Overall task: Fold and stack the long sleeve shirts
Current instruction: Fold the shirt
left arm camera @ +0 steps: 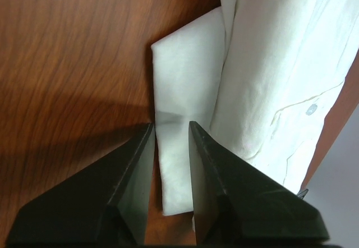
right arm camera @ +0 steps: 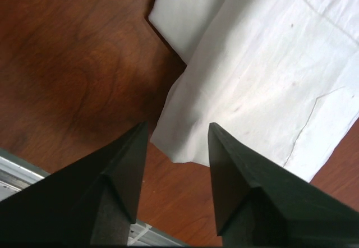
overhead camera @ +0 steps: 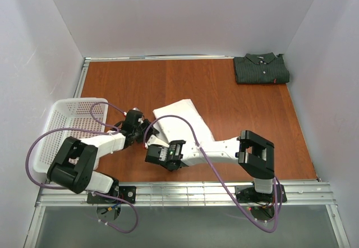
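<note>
Near the table's [overhead camera: 129,85] front edge, the right gripper [right arm camera: 178,125] is hovering with its jaws parted over the white shirt's [right arm camera: 269,74] near hem, grasping nothing. Just left, the left gripper [left arm camera: 171,125] is hanging narrowly parted over the shirt's folded flap, also released. The dark striped shirt [overhead camera: 261,69] is lying folded in the far right corner.
</note>
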`<action>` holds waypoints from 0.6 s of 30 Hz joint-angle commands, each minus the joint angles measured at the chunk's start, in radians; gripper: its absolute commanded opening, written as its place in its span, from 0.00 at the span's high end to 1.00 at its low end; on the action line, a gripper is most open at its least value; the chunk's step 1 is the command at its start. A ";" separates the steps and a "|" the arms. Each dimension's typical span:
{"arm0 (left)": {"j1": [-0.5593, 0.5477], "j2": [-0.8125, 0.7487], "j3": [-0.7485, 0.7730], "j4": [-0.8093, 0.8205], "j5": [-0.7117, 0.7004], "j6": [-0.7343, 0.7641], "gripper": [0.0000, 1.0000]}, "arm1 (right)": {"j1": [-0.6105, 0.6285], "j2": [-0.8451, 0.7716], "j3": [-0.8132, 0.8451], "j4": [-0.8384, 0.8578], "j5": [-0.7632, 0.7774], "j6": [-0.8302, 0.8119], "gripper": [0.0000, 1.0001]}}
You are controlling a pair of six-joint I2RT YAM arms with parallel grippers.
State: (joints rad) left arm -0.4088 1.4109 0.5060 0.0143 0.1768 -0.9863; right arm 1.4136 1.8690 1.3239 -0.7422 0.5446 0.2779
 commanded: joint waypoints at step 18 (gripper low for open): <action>0.002 -0.009 0.315 -0.096 0.095 0.034 0.87 | -0.432 -0.527 -0.575 0.840 -0.934 0.196 0.73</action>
State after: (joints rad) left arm -0.4076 1.3106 0.7876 -0.1261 0.1909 -0.9554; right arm 0.9936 1.3289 0.7921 -0.1715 -0.1390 0.4171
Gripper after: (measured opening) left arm 0.142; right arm 0.270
